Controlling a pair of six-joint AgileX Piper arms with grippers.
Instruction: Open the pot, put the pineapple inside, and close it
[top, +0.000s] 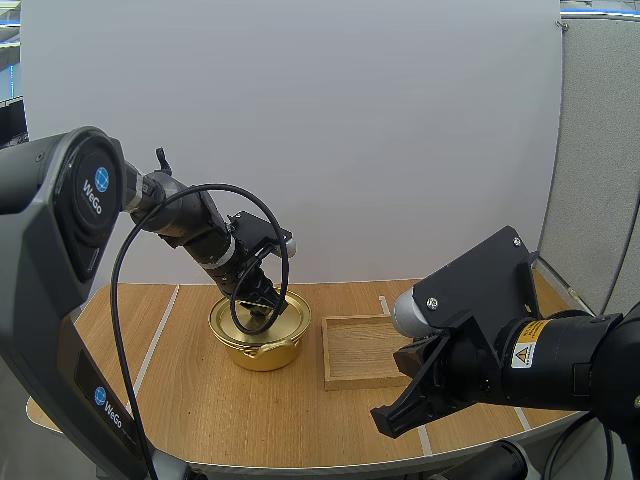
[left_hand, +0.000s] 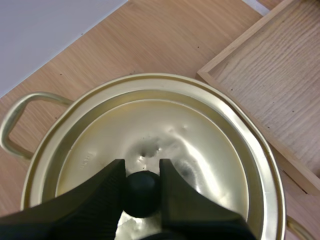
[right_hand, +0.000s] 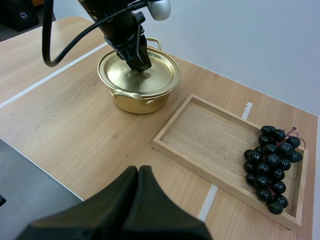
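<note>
Gold pot (top: 262, 345): on the table (right_hand: 75, 125) beside the wooden tray (right_hand: 200, 135), lid (left_hand: 200, 130) seated, unopened.
Knob (left_hand: 141, 192): pinched between the left gripper (left_hand: 141, 167)'s fingers, a hold suited to lifting the lid.
Right gripper (right_hand: 137, 172): fingers pressed together, empty, hanging near the table's front edge, clear of the pot.
Fruit: grapes (right_hand: 272, 162), not pineapple, at the tray's end away from the pot.

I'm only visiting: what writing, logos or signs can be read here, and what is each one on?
"WeGo": blue round badge on the shoulder of the left arm.
"WeGo": second blue badge, lower on that arm's base.
A yellow warning label with a triangle on the right arm: print too small to read.
A faint mark on the lid: too blurred to read.
</note>
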